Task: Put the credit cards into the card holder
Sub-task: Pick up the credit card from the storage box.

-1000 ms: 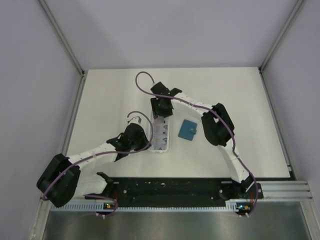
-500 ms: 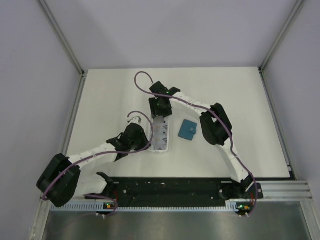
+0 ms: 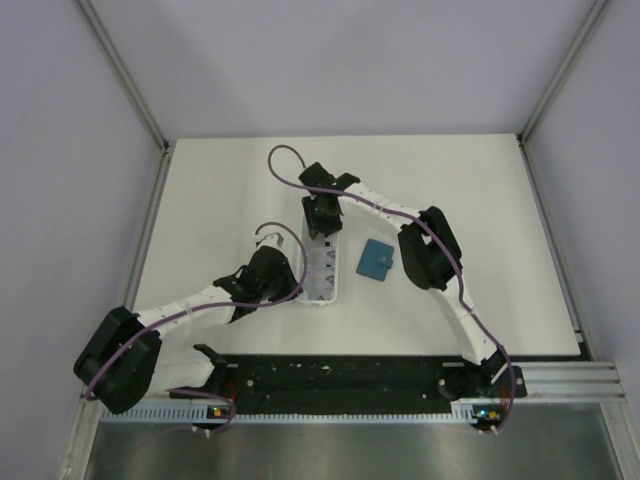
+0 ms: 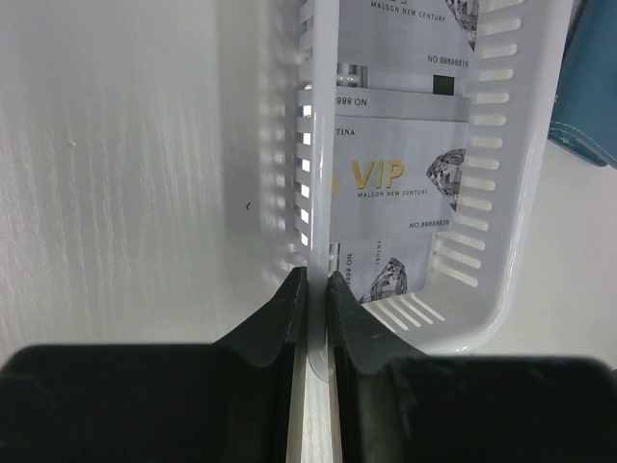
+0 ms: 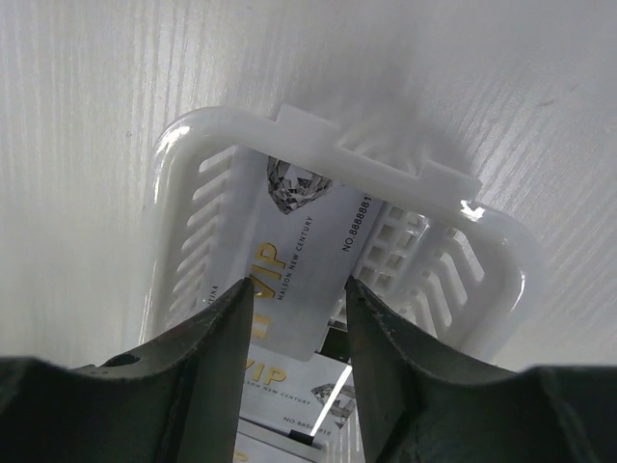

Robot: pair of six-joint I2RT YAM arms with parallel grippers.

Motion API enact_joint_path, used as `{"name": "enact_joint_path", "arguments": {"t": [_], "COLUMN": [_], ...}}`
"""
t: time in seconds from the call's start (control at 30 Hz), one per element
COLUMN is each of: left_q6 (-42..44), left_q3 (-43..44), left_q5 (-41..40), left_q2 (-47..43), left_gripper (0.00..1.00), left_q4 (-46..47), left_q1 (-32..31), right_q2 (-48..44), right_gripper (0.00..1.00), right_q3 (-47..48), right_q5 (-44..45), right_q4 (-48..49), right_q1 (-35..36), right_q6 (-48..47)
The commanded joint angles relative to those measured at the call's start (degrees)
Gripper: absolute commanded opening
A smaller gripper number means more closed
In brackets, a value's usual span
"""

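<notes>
Several credit cards (image 4: 400,183), silver with gold "VIP" print, lie overlapping in a long white slotted tray (image 3: 333,287). The card holder (image 3: 376,260), a shut teal wallet, lies on the table just right of the tray, and its edge (image 4: 590,87) shows in the left wrist view. My left gripper (image 4: 316,287) is shut on the tray's left side wall near the near end. My right gripper (image 5: 300,289) hangs over the tray's far end, its fingers either side of one tilted, skewed card (image 5: 304,251). The right fingertip (image 5: 359,294) meets that card's edge. Whether the card is pinched is unclear.
The tray (image 5: 174,164) stands mid-table, with white tabletop (image 3: 470,200) around it. Grey enclosure walls and metal posts border the table. The right arm's elbow (image 3: 430,250) hangs just right of the wallet.
The right arm's elbow has drifted slightly left and the right gripper has settled a little lower over the tray's far end. The left arm, the tray and the wallet have not moved.
</notes>
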Motion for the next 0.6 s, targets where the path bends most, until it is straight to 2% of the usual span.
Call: {"name": "enact_joint_path", "arguments": {"t": [0.0,0.57], "left_q6": [0.1,-0.4], "left_q3": [0.6,-0.2], "left_q5": [0.2,0.7], "left_q2": [0.0,0.5], "left_gripper": [0.00,0.00], "left_q4": [2.7,3.1], "left_q1": [0.0,-0.1], "right_q2": [1.6,-8.6], "right_gripper": [0.41,0.31], "right_q3": [0.5,-11.5], "right_q5": [-1.1,-9.5], "right_q4": [-1.5,14.9], "right_q1": [0.7,0.8], "right_q6": [-0.5,1.3]}}
